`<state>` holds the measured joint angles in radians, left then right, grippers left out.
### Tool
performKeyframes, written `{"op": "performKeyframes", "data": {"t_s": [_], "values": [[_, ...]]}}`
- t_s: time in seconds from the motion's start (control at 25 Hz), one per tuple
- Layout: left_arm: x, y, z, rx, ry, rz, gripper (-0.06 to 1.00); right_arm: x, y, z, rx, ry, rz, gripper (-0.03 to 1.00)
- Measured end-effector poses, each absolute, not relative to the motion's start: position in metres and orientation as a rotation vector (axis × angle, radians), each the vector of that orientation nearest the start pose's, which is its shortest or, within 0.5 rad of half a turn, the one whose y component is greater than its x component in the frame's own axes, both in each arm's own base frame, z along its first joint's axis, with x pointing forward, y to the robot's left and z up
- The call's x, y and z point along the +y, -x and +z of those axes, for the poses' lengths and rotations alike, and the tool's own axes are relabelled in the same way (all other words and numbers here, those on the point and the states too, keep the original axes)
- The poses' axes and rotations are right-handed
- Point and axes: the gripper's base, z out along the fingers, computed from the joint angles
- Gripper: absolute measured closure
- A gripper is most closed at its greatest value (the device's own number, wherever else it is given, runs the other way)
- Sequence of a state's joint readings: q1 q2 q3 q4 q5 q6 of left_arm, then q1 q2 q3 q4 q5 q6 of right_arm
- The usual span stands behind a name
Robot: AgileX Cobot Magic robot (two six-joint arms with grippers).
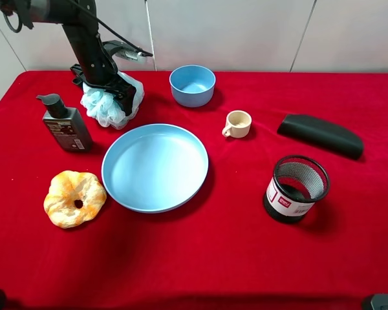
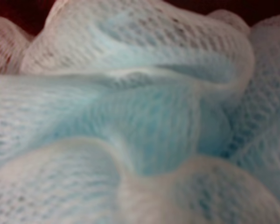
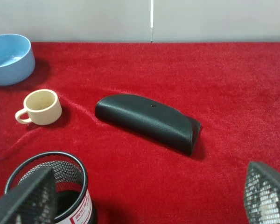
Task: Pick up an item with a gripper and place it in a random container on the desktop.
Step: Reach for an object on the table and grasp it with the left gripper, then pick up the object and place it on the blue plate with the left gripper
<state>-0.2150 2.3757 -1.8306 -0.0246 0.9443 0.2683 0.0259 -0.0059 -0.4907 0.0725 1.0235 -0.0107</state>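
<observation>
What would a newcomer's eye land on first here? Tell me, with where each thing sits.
The bright red cloth covering the desktop hits first, with the large light blue plate lying left of centre on it. At the far left, toward the back, the left gripper is buried in the fluffy blue-and-white bath pouf, beside a dark pump bottle; its fingers are hidden.

The bath pouf (image 2: 140, 121) fills nearly the whole view, blurred and very close, its light blue mesh folds edged with white ruffles, while slivers of dark red worktop (image 2: 9, 7) show only at 11 and 1 o'clock.
</observation>
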Motion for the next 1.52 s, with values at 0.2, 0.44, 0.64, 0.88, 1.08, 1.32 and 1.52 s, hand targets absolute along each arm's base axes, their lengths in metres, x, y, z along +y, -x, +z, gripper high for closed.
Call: {"op": "performKeyframes", "data": {"t_s": [0.2,0.44,0.64,0.88,1.08,1.32,1.52], "values": [[-0.105,-0.469,0.108,2.893,-0.695,-0.025,0.13,0.006,0.003,0.278,2.009,0.038,0.096,0.34],[-0.106,-0.468,0.108,2.895,-0.701,-0.022,0.33,0.006,0.003,0.278,2.009,0.038,0.096,0.34],[-0.105,-0.468,0.109,2.897,-0.709,-0.012,0.34,0.006,0.003,0.278,2.009,0.038,0.096,0.34],[-0.104,-0.468,0.109,2.897,-0.719,0.006,0.36,0.006,0.003,0.278,2.009,0.038,0.096,0.34],[-0.104,-0.468,0.109,2.899,-0.72,0.006,0.36,0.006,0.003,0.278,2.009,0.038,0.096,0.34],[-0.104,-0.471,0.125,2.894,-0.725,0.017,0.38,0.006,0.003,0.278,2.009,0.038,0.096,0.34],[-0.104,-0.472,0.149,2.859,-0.718,0.023,0.4,0.006,0.003,0.278,2.009,0.038,0.096,0.34]]}}
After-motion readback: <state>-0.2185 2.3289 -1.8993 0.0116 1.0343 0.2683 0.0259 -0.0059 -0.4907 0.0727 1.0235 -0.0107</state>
